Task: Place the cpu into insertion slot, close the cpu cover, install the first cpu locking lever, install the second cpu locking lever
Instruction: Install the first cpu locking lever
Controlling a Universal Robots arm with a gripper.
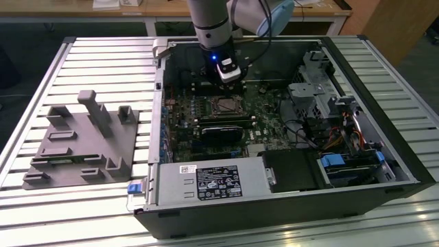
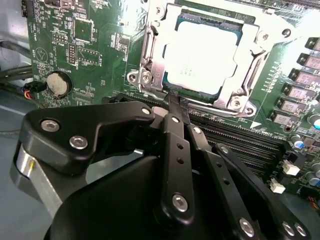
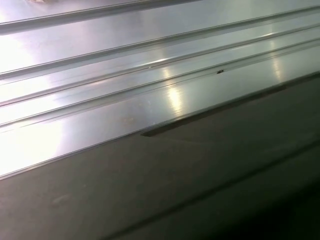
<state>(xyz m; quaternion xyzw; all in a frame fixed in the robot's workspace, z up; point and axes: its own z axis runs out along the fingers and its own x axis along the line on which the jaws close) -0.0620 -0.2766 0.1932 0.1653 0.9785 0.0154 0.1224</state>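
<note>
End effector (image 2: pixel 172 107): black fingers pinched narrow, tips together at the socket's near edge, holding nothing visible.
Cpu (image 2: pixel 200 57): seated in the insertion slot (image 2: pixel 150 50) just beyond the tips, the cpu cover (image 2: pixel 235 97) lying down around it.
Step, as judged: lever work; a slow, steady push along the frame seems wise.
Setting: an open computer case (image 1: pixel 384 170) on a ribbed metal bench (image 1: pixel 103 51), grey fixture block (image 1: pixel 82 149) well off to the side.

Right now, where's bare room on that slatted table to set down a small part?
The slatted table is bare in front of the grey fixture block and along the far strip behind it. Inside the computer case it is crowded: boards, cables, and the gripper near the cpu.
</note>
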